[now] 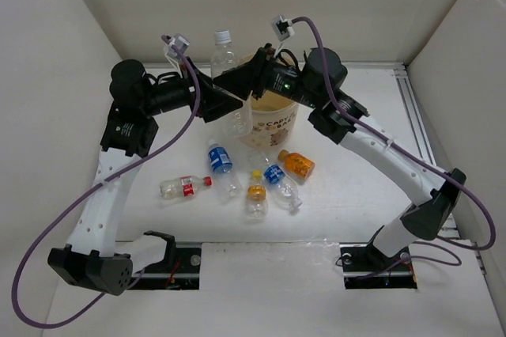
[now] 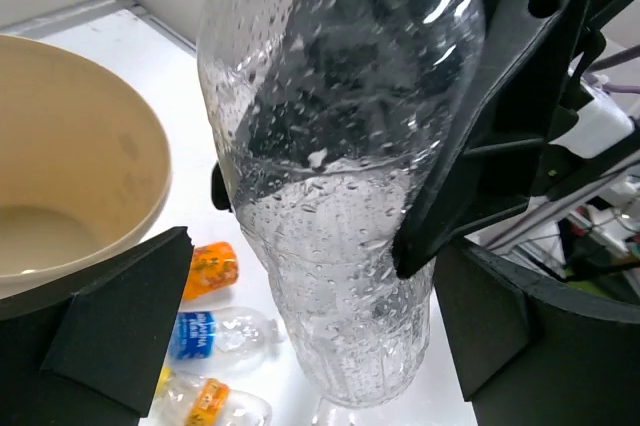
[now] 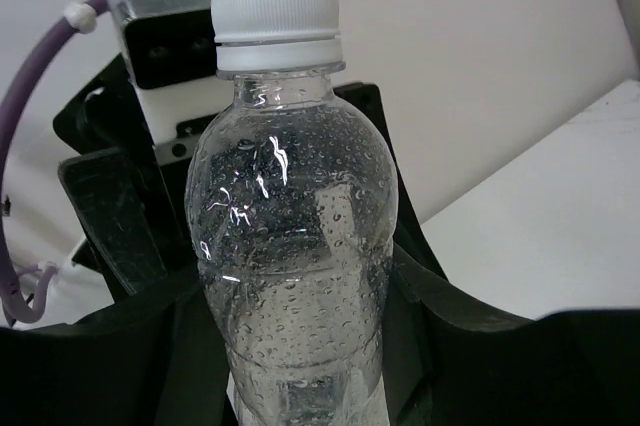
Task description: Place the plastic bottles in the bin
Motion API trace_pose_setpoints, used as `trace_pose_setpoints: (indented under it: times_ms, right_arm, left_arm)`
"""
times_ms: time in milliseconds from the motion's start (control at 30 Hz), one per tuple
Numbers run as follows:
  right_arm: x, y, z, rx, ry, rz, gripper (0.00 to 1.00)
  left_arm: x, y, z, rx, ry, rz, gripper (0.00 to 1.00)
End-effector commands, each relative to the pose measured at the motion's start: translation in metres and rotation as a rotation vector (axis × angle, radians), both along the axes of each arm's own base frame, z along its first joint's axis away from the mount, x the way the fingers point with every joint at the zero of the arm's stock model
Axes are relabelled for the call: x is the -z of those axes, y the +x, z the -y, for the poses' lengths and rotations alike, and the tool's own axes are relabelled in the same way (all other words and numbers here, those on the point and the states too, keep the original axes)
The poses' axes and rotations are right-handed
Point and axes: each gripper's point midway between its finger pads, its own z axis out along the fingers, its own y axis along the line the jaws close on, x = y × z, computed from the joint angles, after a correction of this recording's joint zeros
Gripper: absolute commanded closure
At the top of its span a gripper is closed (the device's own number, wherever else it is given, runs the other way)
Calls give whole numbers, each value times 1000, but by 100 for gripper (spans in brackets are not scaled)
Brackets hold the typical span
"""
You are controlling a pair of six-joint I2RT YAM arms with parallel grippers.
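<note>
The right claw (image 3: 297, 351) is gripping the clear bottle (image 3: 295, 196) upright, just left of the bin (image 1: 278, 122), while the left claw (image 2: 305, 341) is standing wide open around it, holding nothing.

Robot lab cell: white panel walls (image 1: 371, 5), aluminium rail (image 1: 417, 115), purple cables (image 1: 319, 39), white table (image 1: 348, 187).

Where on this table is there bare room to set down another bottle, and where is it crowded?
Free: the white patch between the orange bottle and the right arm; the strip between the lying bottles and the near rail. Crowded: around the bin and the clear bottle raised by its rim.
</note>
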Motion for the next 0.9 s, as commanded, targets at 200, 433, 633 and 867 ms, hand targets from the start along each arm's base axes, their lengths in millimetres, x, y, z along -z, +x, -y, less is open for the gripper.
trace_pose_setpoints:
  times_ms: [200, 433, 633, 867]
  right_arm:
    - [-60, -11, -4, -70, 159, 123, 84]
    - [-53, 45, 77, 195, 151, 115, 0]
    - [-2, 79, 201, 618, -14, 89, 0]
    - [118, 36, 253, 801, -387, -53, 0]
  left_arm:
    - [-3, -3, 8, 70, -69, 56, 58]
    - [-43, 39, -6, -170, -120, 164, 84]
    - [-28, 129, -13, -391, -87, 153, 86]
    - [11, 198, 4, -400, -48, 108, 85]
